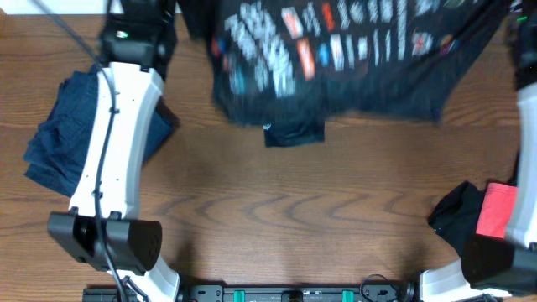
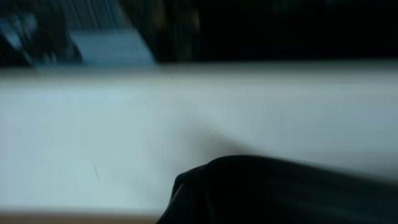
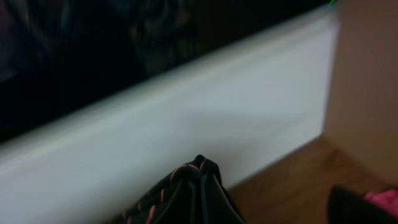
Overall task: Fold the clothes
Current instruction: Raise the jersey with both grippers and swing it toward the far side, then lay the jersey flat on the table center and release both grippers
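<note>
– Brown wood-grain desk point(image 1: 268, 210), pale wall behind in both wrist views. Biggest thing on it?
– Black sports jersey point(image 1: 369, 75), lifted and stretched along the far edge between the two arms, hem hanging toward the wood, blurred.
– Next in size?
– Navy garment point(image 1: 59, 138), crumpled under the left arm. Then a black garment point(image 1: 457, 214) and a coral-red garment point(image 1: 501, 210), touching, near the right arm's base.
– And the grip?
– Left gripper point(image 1: 159, 18) clamped shut on one side of the jersey, dark cloth bunched low in the left wrist view. Right gripper point(image 1: 518, 29) clamped shut on the other side, pinching a fold with thin orange lines point(image 3: 199, 186).
– Likely to go wrong?
– Probably a slip: thin fabric, small pinches and, judging by the blur, a quick swing. Could lose one corner and land the jersey skewed or doubled under. Might also sweep over the navy garment or catch the coral-red one and drag it off its spot. Uneven pull between the arms, likely cause of a crooked crease.
– Anything readable?
– Nothing. Rows of white, orange and blue logo blocks point(image 1: 336, 42) across the jersey, too smeared to make out. No brand legible anywhere.
</note>
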You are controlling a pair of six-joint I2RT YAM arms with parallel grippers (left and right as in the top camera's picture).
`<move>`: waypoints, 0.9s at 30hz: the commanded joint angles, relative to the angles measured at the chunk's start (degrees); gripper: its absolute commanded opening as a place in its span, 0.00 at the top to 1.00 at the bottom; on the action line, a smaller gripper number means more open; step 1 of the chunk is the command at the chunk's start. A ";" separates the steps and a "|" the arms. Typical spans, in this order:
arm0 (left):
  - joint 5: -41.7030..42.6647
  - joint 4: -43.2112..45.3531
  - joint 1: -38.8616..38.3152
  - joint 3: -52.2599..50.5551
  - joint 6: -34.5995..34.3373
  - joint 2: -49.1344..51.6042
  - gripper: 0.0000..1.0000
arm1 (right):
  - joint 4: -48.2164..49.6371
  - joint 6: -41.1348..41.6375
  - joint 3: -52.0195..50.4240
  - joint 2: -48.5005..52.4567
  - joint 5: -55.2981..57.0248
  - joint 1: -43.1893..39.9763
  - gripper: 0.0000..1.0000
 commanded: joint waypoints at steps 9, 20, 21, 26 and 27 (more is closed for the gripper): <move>5.40 -28.41 1.11 13.05 2.38 -6.03 0.94 | -23.32 -1.60 6.03 -2.75 10.51 -2.67 0.99; 6.67 -69.61 1.11 5.57 -1.68 -3.96 0.94 | -48.35 -1.18 -4.28 3.61 15.74 -3.80 0.99; 7.19 -70.93 1.11 3.82 -1.70 -3.96 0.94 | -49.24 -1.18 -6.10 3.63 15.72 -3.96 0.99; 10.54 -75.56 1.11 -5.81 -1.84 -3.96 0.94 | -54.64 1.05 -16.13 3.63 15.50 -4.33 0.99; 11.61 -75.76 1.11 -8.13 -2.75 -3.96 0.94 | -55.30 1.20 -18.45 3.63 15.15 -4.35 0.99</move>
